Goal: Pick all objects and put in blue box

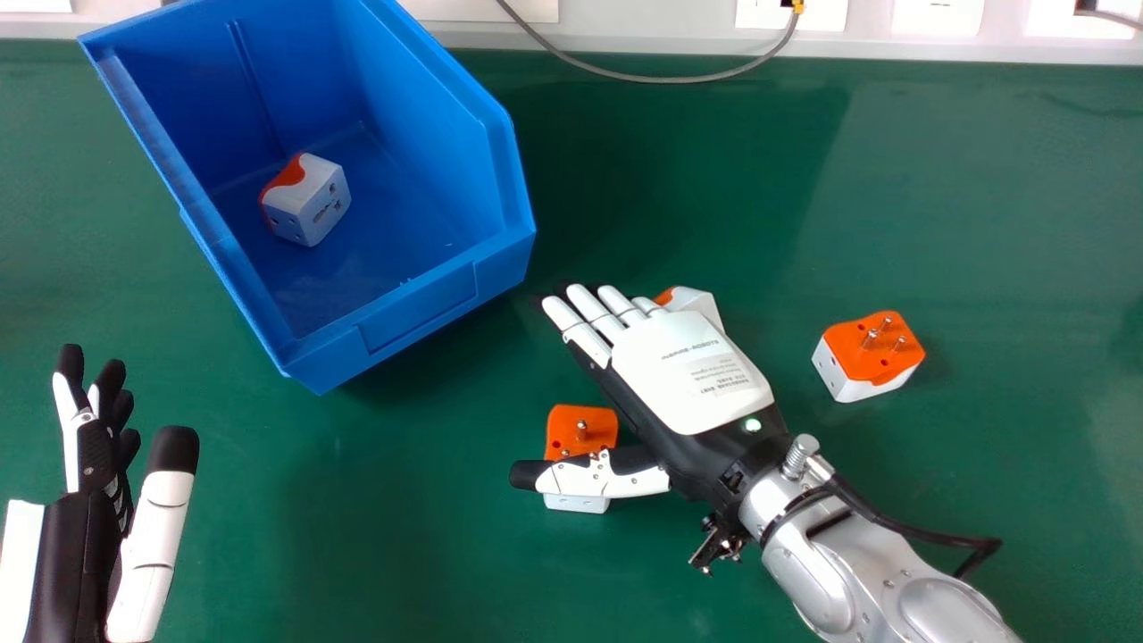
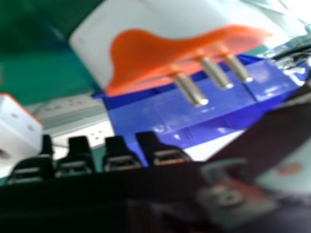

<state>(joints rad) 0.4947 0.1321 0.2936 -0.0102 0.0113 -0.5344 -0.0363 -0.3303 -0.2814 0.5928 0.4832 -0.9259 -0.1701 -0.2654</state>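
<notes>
First, locate the left hand (image 1: 92,451) at eight o'clock in the head view, over the green table (image 1: 384,545), with fingers loosely extended and thumb spread apart. Next, locate the blue box (image 1: 420,308) at ten to eleven o'clock. Inside, find the first adapter (image 1: 308,210), resting on the box floor with an orange face toward ten o'clock. Near six o'clock, find the second adapter (image 1: 580,424), orange face and pins upward, partly covered by the right thumb. Cannot tell contact from clearance at that point. Toward twelve o'clock, past the far table edge, observe the grey cable (image 1: 661,79) in a sagging loop. Just right of centre, locate the right hand (image 1: 683,366), with straight fingers toward eleven o'clock and thumb spread well away toward nine. In the right hand view, observe three adapter pins close to the camera, with the blue box beyond. Back in the head view, find the third adapter (image 1: 696,302) just beyond the palm at one o'clock, partly hidden by the hand. Finally, at three o'clock, find the fourth adapter (image 1: 871,353), well apart from the right hand, on the table, pins upward.
</notes>
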